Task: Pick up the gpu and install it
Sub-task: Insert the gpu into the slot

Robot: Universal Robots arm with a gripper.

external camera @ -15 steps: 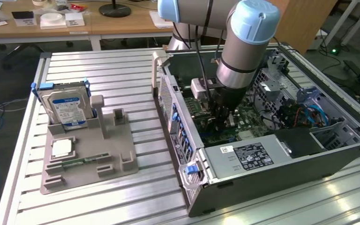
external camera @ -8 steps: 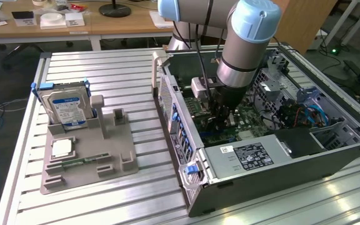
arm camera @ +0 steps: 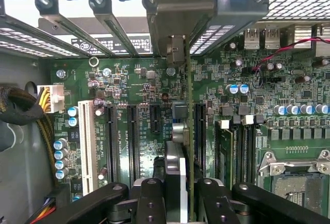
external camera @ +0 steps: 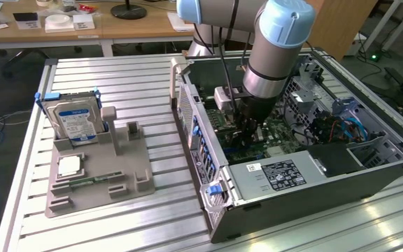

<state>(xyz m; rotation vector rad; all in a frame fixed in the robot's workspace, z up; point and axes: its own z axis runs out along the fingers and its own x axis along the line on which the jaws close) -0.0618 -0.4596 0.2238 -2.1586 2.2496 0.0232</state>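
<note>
We see the open computer case (external camera: 285,173) lying on the slatted aluminium table (external camera: 117,79), with the arm (external camera: 272,58) reaching down into it over the green motherboard (external camera: 272,134). On the exterior view's left a grey parts holder (external camera: 100,173) carries a silver hard drive (external camera: 75,123) standing upright, a processor (external camera: 70,166) and a narrow memory stick (external camera: 93,181), all well apart from the case. Inside, the grey power supply (external camera: 278,176) sits near the gripper (arm camera: 178,193), and orange and blue cables (external camera: 341,128) lie further toward the exterior view's right. In the wrist view the gpu (arm camera: 188,146) stands on edge, a thin green board seen edge-on with its pale metal bracket (arm camera: 175,22) at the case's rear slot openings (arm camera: 111,22). Our black fingers (arm camera: 149,198) are clamped on the card from both sides, narrowly spaced around it. The card hangs over the row of black expansion slots (arm camera: 132,136), between them and the memory sockets (arm camera: 234,146); whether its edge has entered a slot we cannot tell. A white slot (arm camera: 85,144) and blue capacitors (arm camera: 61,157) stand beside these, leaving little room on either flank.
</note>
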